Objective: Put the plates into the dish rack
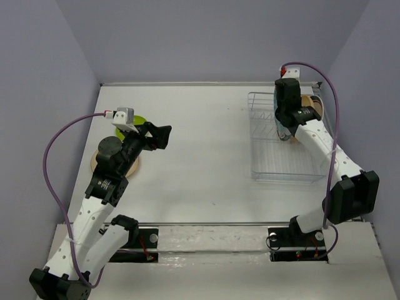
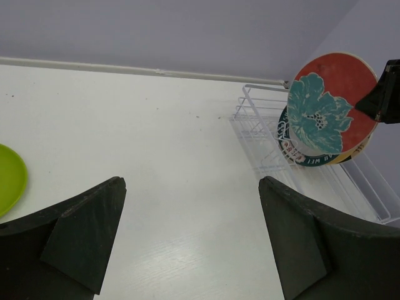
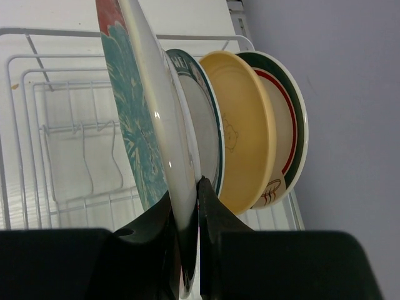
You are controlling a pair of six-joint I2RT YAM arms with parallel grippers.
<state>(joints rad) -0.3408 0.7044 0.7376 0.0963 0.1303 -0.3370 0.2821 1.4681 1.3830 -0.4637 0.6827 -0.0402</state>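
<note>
Pinching the red plate (image 3: 134,119) rim, right claw (image 3: 186,199) flanks bare rack (image 3: 75,128) tines.

Teal flower is printed on red plate (image 2: 340,81); lime green plate (image 2: 9,178) is left plain; white plate (image 3: 286,134) is rimmed dark teal, lined red; dish rack (image 1: 284,170) is white-wired.

A flat white bench (image 1: 200,169) fills the middle of the top view. Plain lavender walls enclose it: a back wall (image 1: 212,37) at 12 o'clock, a left wall (image 1: 37,94) at 9 o'clock and a right wall (image 1: 375,81) at 3 o'clock. A thin pale rail (image 1: 181,83) lines the bench's far edge, and a glossy white strip (image 1: 212,240) lies at 6 o'clock.
</note>
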